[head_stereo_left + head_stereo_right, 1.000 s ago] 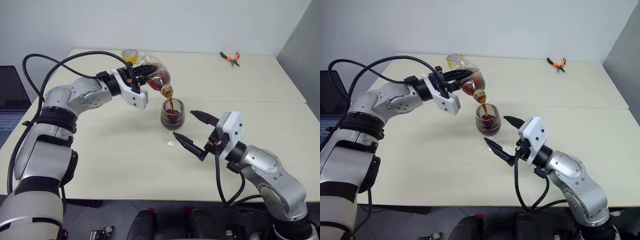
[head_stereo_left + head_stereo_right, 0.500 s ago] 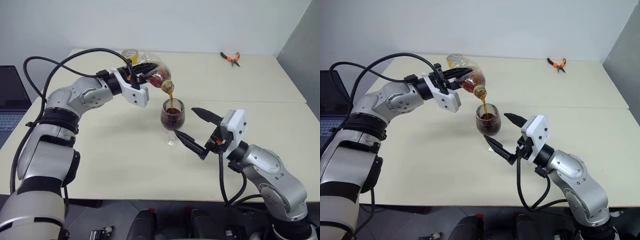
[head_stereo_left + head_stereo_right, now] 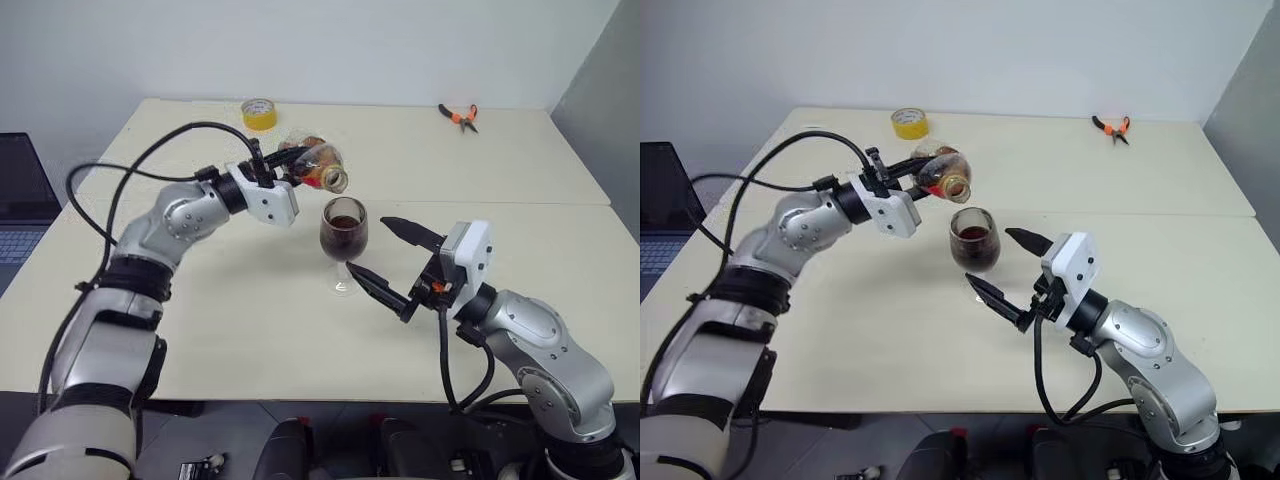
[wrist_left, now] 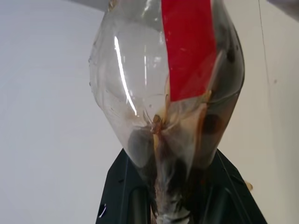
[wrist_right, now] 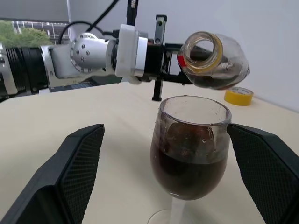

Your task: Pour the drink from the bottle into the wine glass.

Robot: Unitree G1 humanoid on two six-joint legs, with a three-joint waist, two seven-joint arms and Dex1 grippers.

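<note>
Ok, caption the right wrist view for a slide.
Open right gripper flanks the filled wine glass; bottle held tipped above.

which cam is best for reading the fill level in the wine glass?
Right wrist view: the wine glass stands close up between the open right pincer fingers, drink surface visible side-on. Both eye views show the glass small. The left wrist view looks at the bottle.

No readable text, bottle (image 4: 168, 93) label plain red (seemingly blank)
</note>
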